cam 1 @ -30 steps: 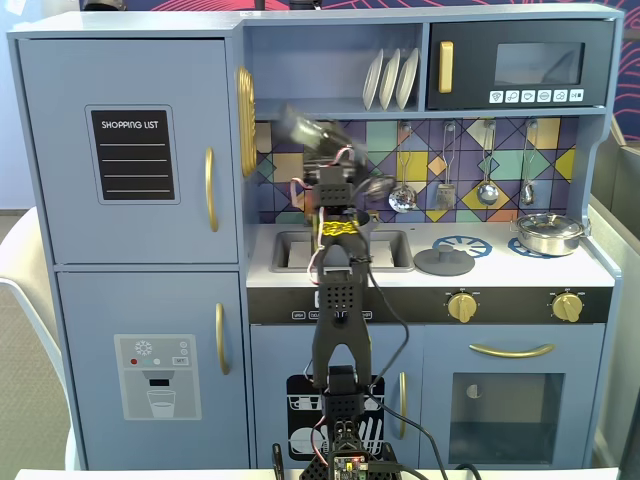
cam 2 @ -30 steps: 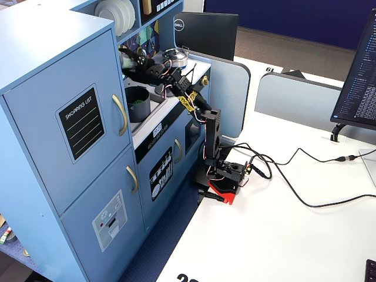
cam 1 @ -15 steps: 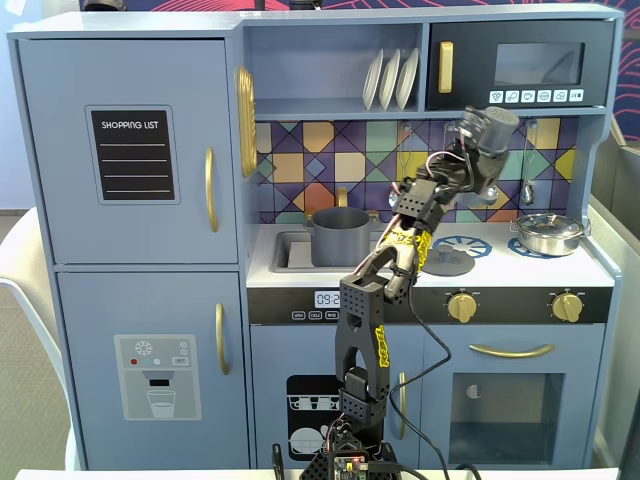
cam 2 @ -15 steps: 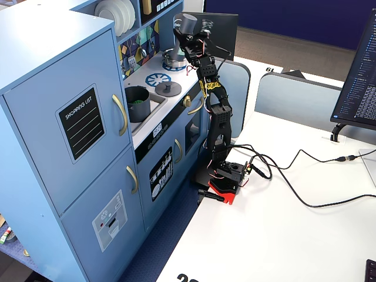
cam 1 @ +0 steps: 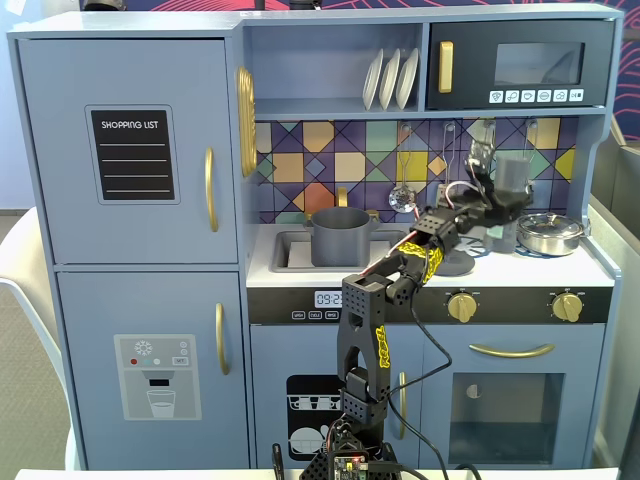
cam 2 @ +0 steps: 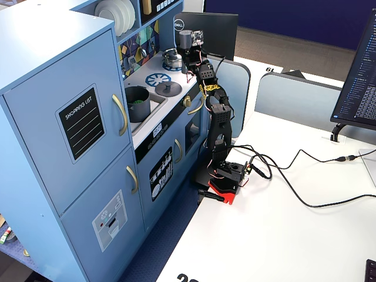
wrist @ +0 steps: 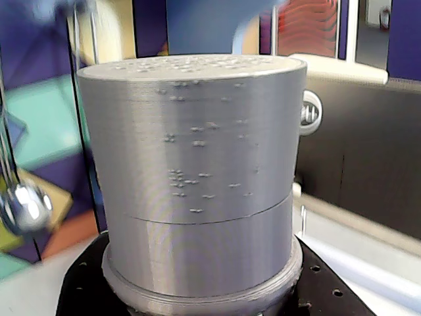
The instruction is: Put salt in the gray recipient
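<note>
The salt shaker [cam 1: 512,170] is a grey cylinder with small holes in its flat top. It fills the wrist view [wrist: 197,178] and stands upright. My gripper [cam 1: 508,203] is shut on its middle, with black jaw parts on both sides of it, and holds it above the right of the stove top, near the back wall. It also shows in the other fixed view [cam 2: 185,40]. The gray recipient [cam 1: 341,236] is a dark grey pot standing in the sink, well to the left of the gripper. It holds something green in a fixed view [cam 2: 137,103].
A silver pan [cam 1: 550,233] sits at the counter's right end, close to the gripper. A dark lid [cam 1: 455,263] lies on the stove between the sink and the gripper. A ladle [cam 1: 403,197] hangs on the tiled wall. The microwave [cam 1: 520,65] is overhead.
</note>
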